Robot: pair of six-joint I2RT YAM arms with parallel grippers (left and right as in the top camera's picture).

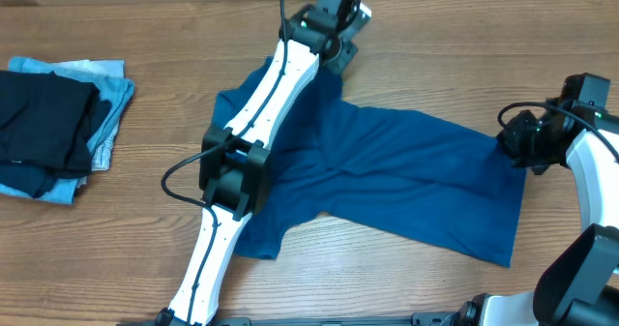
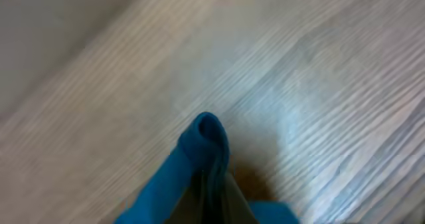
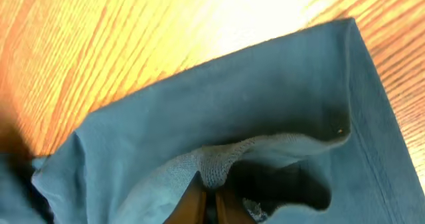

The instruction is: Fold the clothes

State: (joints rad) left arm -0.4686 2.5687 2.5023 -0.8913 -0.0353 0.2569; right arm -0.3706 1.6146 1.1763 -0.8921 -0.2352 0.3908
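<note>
Folded black garment (image 1: 44, 123) atop pale blue garment (image 1: 114, 99) far left, left gripper (image 1: 339, 59) pinched tight on a fold at the far edge of the deep-blue shirt (image 1: 387, 171), shirt spread over the wooden table (image 1: 145, 229), right gripper (image 1: 510, 144) clamped on its right hem.

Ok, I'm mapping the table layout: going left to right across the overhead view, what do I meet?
A folded pile of dark and pale-blue garments → blue shirt → right tool, pinching the shirt's right edge.
</note>
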